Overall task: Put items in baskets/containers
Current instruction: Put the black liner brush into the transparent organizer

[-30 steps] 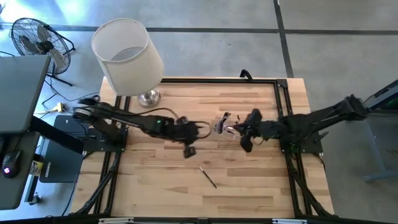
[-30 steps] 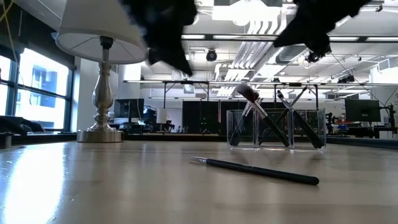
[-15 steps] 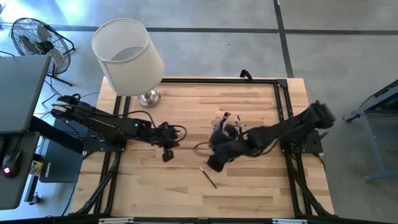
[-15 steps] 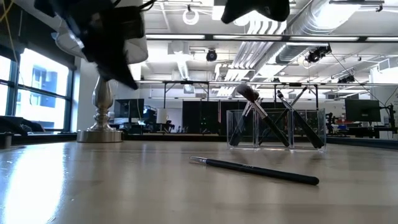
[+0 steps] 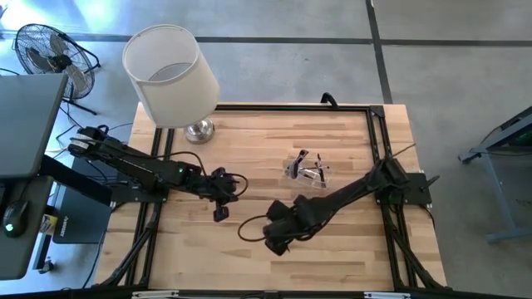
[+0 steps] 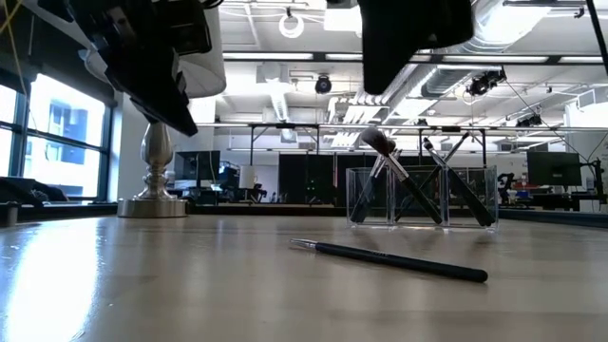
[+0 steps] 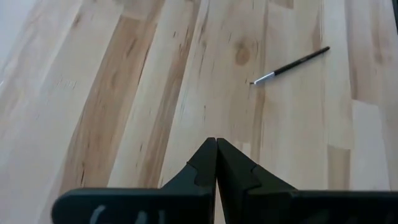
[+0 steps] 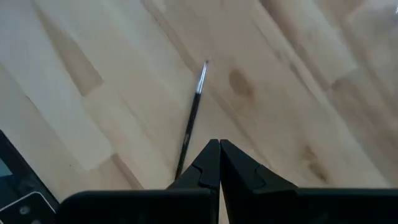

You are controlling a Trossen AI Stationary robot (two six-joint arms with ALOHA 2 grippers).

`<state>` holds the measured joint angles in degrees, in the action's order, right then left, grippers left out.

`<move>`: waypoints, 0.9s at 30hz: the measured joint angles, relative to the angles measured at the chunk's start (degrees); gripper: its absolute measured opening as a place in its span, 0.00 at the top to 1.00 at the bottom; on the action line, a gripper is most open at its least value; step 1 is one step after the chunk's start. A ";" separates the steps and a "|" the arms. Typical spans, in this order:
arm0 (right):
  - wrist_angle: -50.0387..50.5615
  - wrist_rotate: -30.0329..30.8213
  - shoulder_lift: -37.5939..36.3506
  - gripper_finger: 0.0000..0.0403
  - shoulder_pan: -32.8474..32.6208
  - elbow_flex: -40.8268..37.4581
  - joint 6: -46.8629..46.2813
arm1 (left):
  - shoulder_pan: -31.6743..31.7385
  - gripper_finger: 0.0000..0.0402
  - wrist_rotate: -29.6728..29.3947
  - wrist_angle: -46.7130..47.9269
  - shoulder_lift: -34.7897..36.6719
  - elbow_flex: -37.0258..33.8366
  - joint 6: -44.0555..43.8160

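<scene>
Fingers (image 8: 219, 163) of the right gripper pressed together, empty, above a slim dark-handled, pale-tipped brush (image 8: 191, 118) flat on the table (image 8: 298, 87).

Readable text: none was found in any view.
Labels, brands, numbers: none could be read.
</scene>
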<state>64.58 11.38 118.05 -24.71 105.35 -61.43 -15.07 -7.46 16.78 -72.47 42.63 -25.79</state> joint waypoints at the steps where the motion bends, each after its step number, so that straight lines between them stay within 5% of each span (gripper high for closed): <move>1: -0.16 -0.04 0.14 1.00 -0.22 -0.43 -0.63 | 0.00 1.00 -0.03 0.08 0.00 0.00 0.00; 14: -11.84 -2.11 0.19 1.00 -4.87 -9.97 -10.97 | 0.02 1.00 1.42 -0.79 -0.02 0.00 -1.63; 27: -18.75 6.86 1.14 1.00 -14.77 -10.50 -22.25 | 0.02 1.00 5.19 -0.72 -0.02 0.00 -1.65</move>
<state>45.83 18.23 119.19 -39.48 94.85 -83.68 -15.05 -2.28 16.06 -72.49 42.63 -27.44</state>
